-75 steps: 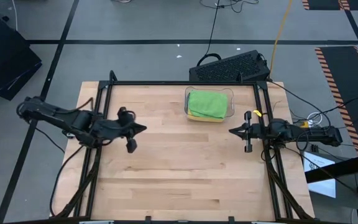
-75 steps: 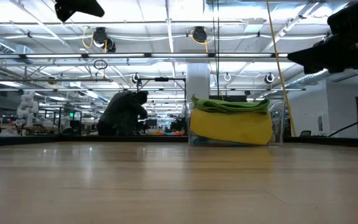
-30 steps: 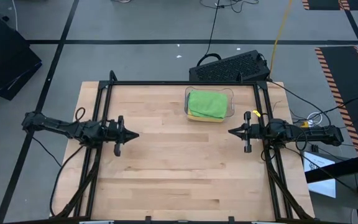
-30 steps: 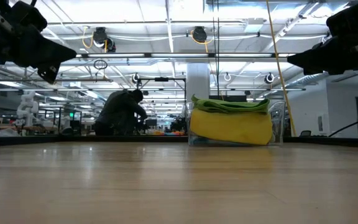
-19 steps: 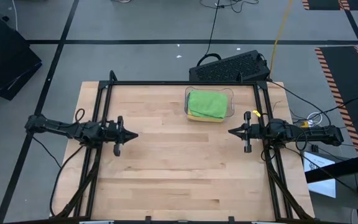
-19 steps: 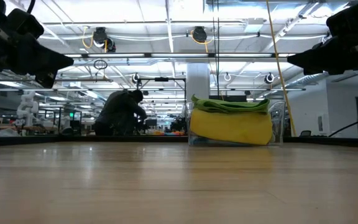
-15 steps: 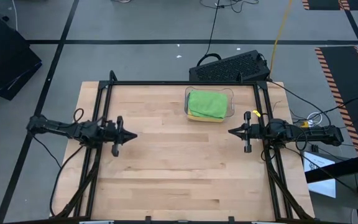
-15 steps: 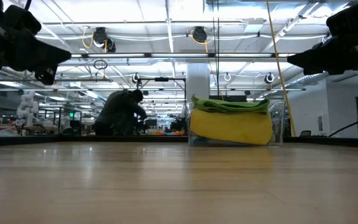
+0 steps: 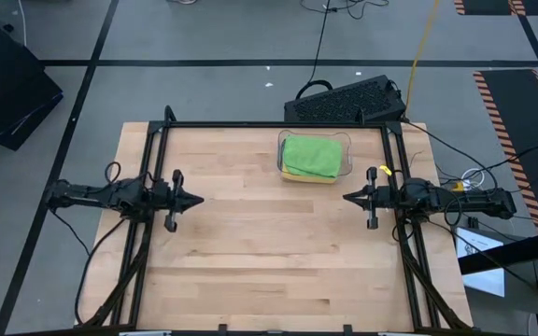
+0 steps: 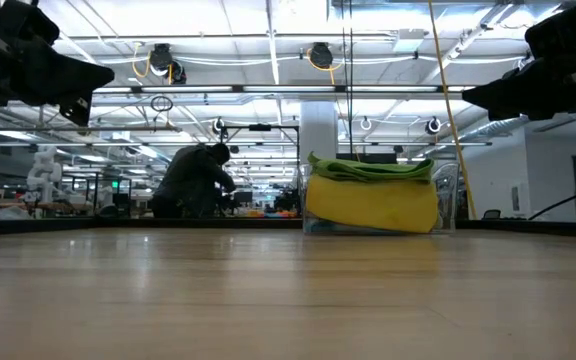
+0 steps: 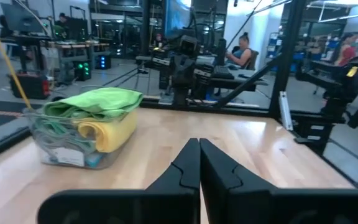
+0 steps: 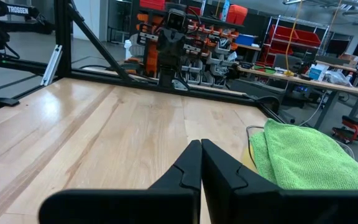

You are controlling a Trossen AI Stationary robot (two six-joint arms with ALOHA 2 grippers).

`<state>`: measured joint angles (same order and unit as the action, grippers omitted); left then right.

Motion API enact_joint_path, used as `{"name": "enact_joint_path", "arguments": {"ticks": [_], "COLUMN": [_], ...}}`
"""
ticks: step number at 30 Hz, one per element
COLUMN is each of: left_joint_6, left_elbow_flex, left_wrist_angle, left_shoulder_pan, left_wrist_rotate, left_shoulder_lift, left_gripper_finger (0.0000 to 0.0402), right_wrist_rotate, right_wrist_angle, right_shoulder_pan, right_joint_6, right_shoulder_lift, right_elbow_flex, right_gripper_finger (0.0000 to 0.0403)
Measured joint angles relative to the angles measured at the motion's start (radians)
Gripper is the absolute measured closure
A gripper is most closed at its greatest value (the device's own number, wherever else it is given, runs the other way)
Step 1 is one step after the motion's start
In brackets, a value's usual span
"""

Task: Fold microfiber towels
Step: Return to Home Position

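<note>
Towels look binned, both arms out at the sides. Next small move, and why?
Probably none beyond parking: let the left gripper settle out at its side, mirroring the right gripper. Both are shut and hold nothing, and the bright green towel tops the stack in the clear bin, with a yellow towel beneath.

The wooden bench [image 9: 269,252] carries a clear plastic bin [image 9: 346,161], nearer the right jaws than the left jaws, toward the far edge. Beyond it lies a black case [image 9: 344,101]. A person [image 10: 193,180] bends over in the room behind.
</note>
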<state>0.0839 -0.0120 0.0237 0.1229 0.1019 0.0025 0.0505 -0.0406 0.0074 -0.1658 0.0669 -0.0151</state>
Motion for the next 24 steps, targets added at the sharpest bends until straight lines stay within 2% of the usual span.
{"name": "enact_joint_path", "arguments": {"ticks": [8, 24], "left_joint_6": [-0.004, 0.018], "left_elbow_flex": [0.000, 0.001], "left_wrist_angle": [-0.016, -0.016], "left_shoulder_pan": [-0.101, -0.130], "left_wrist_rotate": [-0.107, -0.103], "left_shoulder_lift": [0.000, 0.000], "left_gripper_finger": [0.0399, 0.0399], "right_wrist_rotate": [0.000, 0.000], "right_wrist_angle": [0.000, 0.000], "right_shoulder_pan": [0.000, 0.000], "right_joint_6": [0.000, 0.000], "right_shoulder_lift": [0.000, 0.000], "right_elbow_flex": [0.000, 0.000], "right_gripper_finger": [0.0403, 0.0403]}}
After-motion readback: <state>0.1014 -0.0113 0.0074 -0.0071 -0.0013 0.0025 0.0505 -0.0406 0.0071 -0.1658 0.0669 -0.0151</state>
